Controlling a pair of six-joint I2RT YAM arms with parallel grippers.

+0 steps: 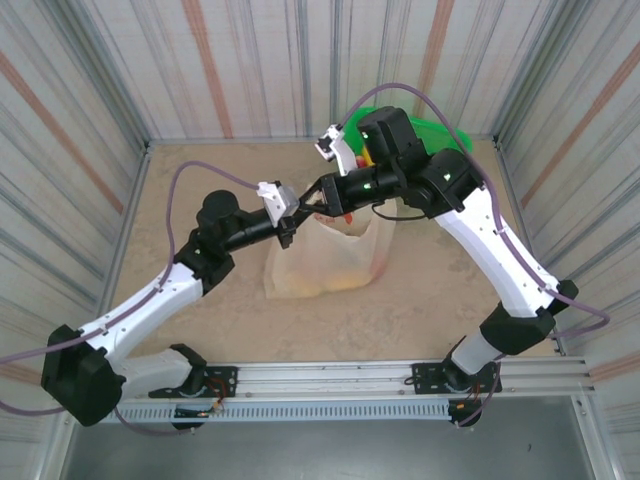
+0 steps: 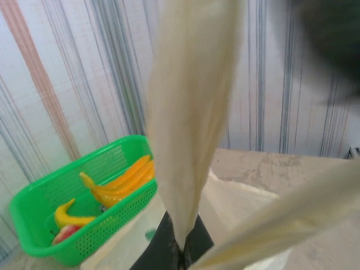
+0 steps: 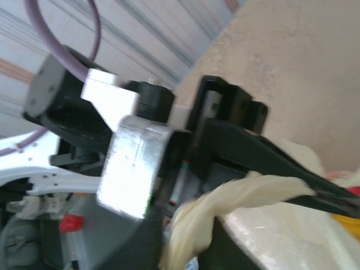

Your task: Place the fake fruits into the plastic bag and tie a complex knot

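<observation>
- The plastic bag sits on the beige surface near the middle, between the two arms, with its top pulled up and gathered.
- Faint orange and yellow shapes show through the bag's lower part; I cannot tell which fruits they are.
- The left gripper reaches in from the left to the top of the bag. In the left wrist view its fingers are pinched tight on a pale handle strip of the bag, which rises taut from them.
- The right gripper comes from the right and meets the left one just above the bag's mouth. A twisted handle strip runs past it in the right wrist view, but I cannot tell how wide it stands or whether it holds the strip.
- A green basket stands at the far edge of the surface, close behind the bag, holding yellow bananas and a red fruit.
</observation>
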